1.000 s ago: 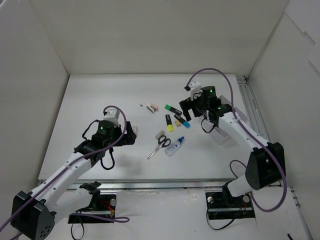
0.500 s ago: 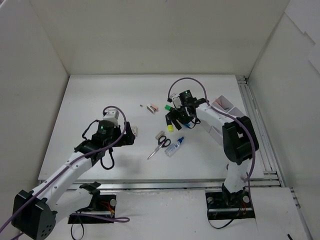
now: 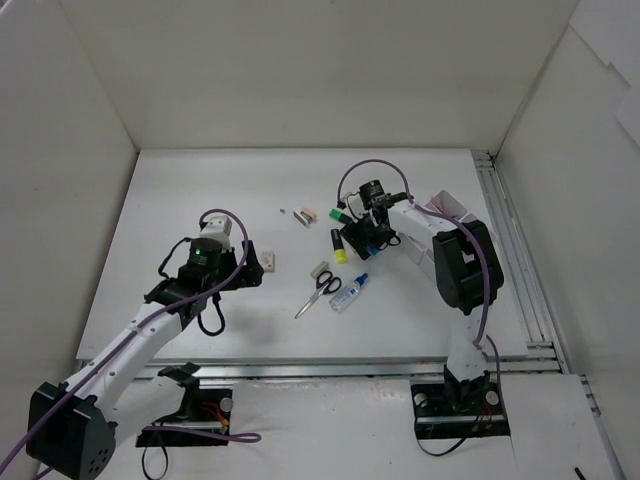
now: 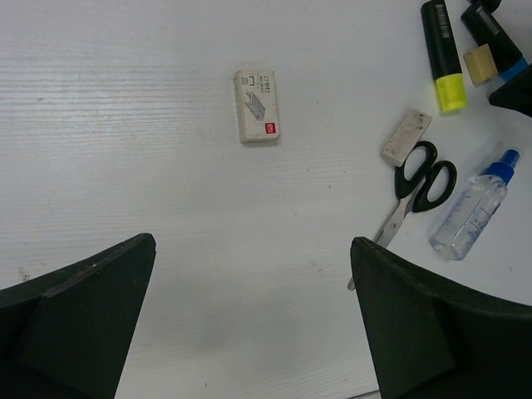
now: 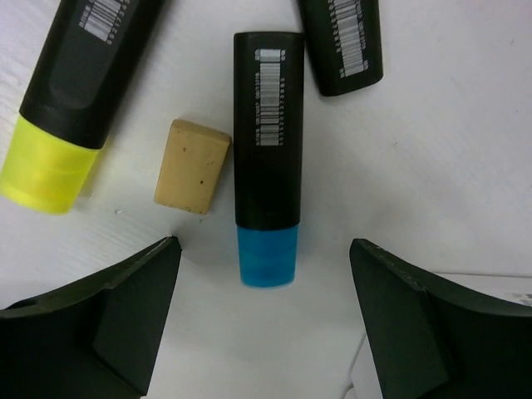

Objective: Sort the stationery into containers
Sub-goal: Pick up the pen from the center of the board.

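The stationery lies mid-table. My right gripper (image 3: 368, 238) is open and low over the blue highlighter (image 5: 268, 150), whose blue cap lies between the fingertips; the jaws touch nothing. A small beige eraser (image 5: 193, 166) and the yellow highlighter (image 5: 75, 100) lie to its left, and another dark highlighter (image 5: 341, 41) to its right. My left gripper (image 3: 250, 275) is open and empty, above bare table in front of a white boxed eraser (image 4: 256, 116). The scissors (image 4: 420, 187), the glue bottle (image 4: 474, 212) and a beige eraser (image 4: 406, 135) lie to its right. The white organizer tray (image 3: 452, 204) stands at the right, mostly hidden by my right arm.
The green highlighter (image 3: 345, 215) and small pinkish items (image 3: 305, 215) lie further back. White walls close in the table on three sides. A metal rail (image 3: 510, 240) runs along the right edge.
My right gripper has come almost straight down over the highlighters. My left gripper has drawn back slightly to the left.
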Controlling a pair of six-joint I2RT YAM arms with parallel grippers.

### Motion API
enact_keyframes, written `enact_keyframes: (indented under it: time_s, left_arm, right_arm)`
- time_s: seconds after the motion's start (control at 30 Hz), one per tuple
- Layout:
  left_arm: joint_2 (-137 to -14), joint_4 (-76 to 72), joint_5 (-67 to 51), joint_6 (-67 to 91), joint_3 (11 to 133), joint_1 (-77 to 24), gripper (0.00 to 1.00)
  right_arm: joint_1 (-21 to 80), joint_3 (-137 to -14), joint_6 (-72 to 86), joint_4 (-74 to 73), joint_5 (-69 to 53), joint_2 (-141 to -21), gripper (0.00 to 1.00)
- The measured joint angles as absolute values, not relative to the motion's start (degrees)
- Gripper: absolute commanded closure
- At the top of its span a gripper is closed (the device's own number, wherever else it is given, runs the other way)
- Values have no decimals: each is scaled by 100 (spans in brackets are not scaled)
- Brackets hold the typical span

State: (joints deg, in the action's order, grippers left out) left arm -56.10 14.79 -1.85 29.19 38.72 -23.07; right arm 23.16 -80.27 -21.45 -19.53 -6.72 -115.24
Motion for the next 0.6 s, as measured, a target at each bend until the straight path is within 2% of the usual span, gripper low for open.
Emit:
enact_keyframes:
  time_s: [0.1,0.13,0.2,0.23,0.3,0.33,0.4,0.43,0.6]
  left_arm:
    - [-5627,1479,-198,2891,3872,-2244,1]
    - [-5638,1479,-196,2888,3872,-2237,1]
    - [-5655,1479,-196,2886,3872,-2202,1]
    - [-5662,1479,-193,2886,3872,-2196,1]
    - [-5664,1479,-193,2884,3872,-2180,0]
    - [-5669,1479,-196,2882,3872,-2167,0]
    - [-5673,1476,-198,2877,3872,-2143,0]
    - [-5677,1476,-198,2875,3872,-2132,1]
    - [-5684,1472,-209,2873,3872,-2126,1]
  right_arm:
    - [2287,-8176,-2268,-1977,-683,-11633,35]
    - [2276,-8219,-2283,-1977,-685,-11671,44]
    - [2252,-8326,-2311,-1999,-725,-11756,53]
    - [2241,-8377,-2320,-2012,-773,-11795,61]
    - [2213,-8396,-2362,-2003,-845,-11813,67]
    - [2193,-8396,-2381,-2021,-884,-11815,75]
    - [2165,-8396,-2449,-2040,-993,-11815,83]
    - [2152,-8396,-2471,-2043,-1044,-11815,91]
    - [2165,-8298,-2724,-2051,-1188,-11714,96]
